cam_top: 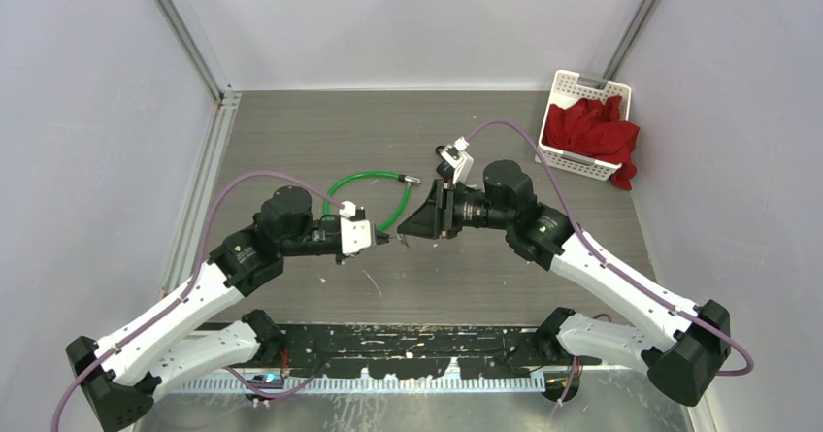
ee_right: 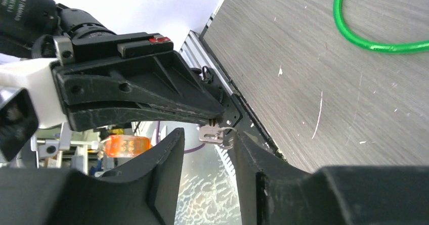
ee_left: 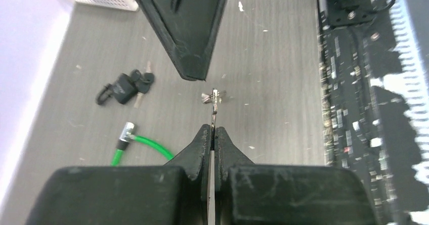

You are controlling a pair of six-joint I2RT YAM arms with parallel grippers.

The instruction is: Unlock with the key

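Note:
My left gripper [ee_left: 213,130] is shut on a small silver key [ee_left: 214,102], whose blade and ring stick out past the fingertips above the table. My right gripper [ee_right: 205,139] faces it with jaws open, and the key [ee_right: 213,134] hangs just beyond their tips, close to the right finger. In the top view the two grippers [cam_top: 386,241] [cam_top: 410,228] meet tip to tip at the table's middle. A black padlock [ee_left: 123,87] with more keys lies on the table apart from both grippers. Near it lies the green cable [ee_left: 146,145] with its metal end.
The green cable loop [cam_top: 374,197] lies just behind the left gripper. A white basket [cam_top: 580,90] holding a red cloth [cam_top: 594,133] stands at the back right. A metal rail [cam_top: 218,150] runs along the left edge, and the black base plate [cam_top: 408,340] along the near edge.

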